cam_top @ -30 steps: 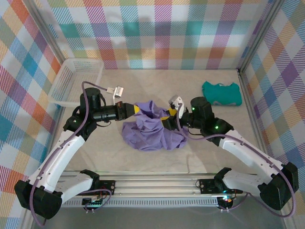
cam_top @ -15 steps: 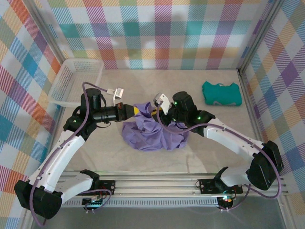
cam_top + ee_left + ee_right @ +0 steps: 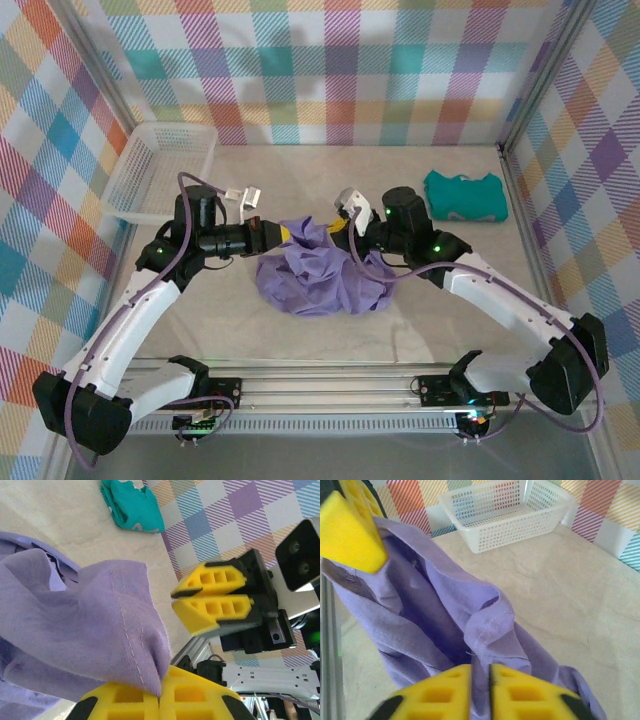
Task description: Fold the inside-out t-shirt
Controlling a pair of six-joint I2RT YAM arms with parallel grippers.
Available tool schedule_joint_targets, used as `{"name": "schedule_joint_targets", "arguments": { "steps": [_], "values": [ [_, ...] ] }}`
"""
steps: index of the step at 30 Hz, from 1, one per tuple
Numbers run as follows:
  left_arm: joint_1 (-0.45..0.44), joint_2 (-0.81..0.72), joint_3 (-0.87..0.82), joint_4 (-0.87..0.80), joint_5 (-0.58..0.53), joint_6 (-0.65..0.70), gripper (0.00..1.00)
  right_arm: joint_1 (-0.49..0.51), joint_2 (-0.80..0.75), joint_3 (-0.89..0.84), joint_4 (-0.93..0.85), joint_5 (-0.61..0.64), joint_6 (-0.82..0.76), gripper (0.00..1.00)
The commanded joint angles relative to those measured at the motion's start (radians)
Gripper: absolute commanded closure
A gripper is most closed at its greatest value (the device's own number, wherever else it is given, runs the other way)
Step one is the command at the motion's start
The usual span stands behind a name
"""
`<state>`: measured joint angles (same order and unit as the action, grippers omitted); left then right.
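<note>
Centre of the overhead frame: the inside-out t-shirt [image 3: 320, 280]. Lies bunched in a lavender heap on the counter [image 3: 300, 175], seam stitching showing. At its upper left edge, the left end effector [image 3: 286, 232]. Clamps tight on a seamed fold (yellow pads flush together at the bottom of the left wrist view, fabric rising from between them). Facing it from the right, just across the heap's peak, the right end effector [image 3: 347, 232]. Stands narrow, barely a slit, with purple showing in the gap at the bottom of the right wrist view; pinched or merely lying behind, cannot tell. Upper right of the overhead frame: a folded teal garment [image 3: 463, 195], well apart from the heap. Upper left: a white mesh basket [image 3: 160, 170] near the checked wall.
</note>
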<state>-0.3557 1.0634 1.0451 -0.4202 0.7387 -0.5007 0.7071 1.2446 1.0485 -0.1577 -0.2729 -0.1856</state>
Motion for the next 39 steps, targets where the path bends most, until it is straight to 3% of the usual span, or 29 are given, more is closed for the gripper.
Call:
{"name": "schedule_joint_targets", "arguments": {
  "steps": [1, 8, 12, 14, 17, 19, 21, 31, 36, 39],
  "values": [
    [-0.003, -0.009, 0.031, -0.007, 0.007, 0.022, 1.00, 0.027, 0.052, 0.040, -0.033, 0.012, -0.062, 0.62],
    [-0.005, -0.012, 0.029, -0.005, 0.014, 0.018, 1.00, 0.057, 0.180, 0.128, -0.031, 0.049, -0.102, 0.42],
    [-0.004, -0.014, 0.033, -0.008, 0.018, 0.018, 1.00, 0.063, 0.230, 0.154, -0.042, 0.072, -0.105, 0.40],
    [-0.005, -0.017, 0.033, -0.009, 0.017, 0.018, 1.00, 0.064, 0.244, 0.164, -0.040, 0.084, -0.104, 0.47],
    [-0.005, -0.016, 0.035, -0.022, -0.002, 0.024, 1.00, 0.064, 0.230, 0.156, -0.012, 0.107, -0.088, 0.79],
    [-0.004, -0.018, 0.038, -0.040, -0.037, 0.029, 1.00, 0.059, 0.191, 0.135, -0.009, 0.106, -0.079, 0.91],
    [-0.003, -0.015, 0.040, -0.056, -0.074, 0.033, 1.00, 0.037, 0.147, 0.113, -0.013, 0.029, -0.048, 0.97],
    [0.001, 0.015, 0.057, -0.129, -0.244, 0.072, 1.00, -0.170, 0.056, 0.062, 0.015, -0.609, 0.225, 0.99],
    [0.011, 0.036, 0.069, -0.188, -0.370, 0.125, 1.00, -0.256, 0.062, 0.056, 0.077, -0.779, 0.355, 0.98],
    [0.013, 0.038, 0.076, -0.251, -0.512, 0.144, 1.00, -0.288, 0.063, 0.047, 0.093, -0.795, 0.406, 0.99]
  ]
}}
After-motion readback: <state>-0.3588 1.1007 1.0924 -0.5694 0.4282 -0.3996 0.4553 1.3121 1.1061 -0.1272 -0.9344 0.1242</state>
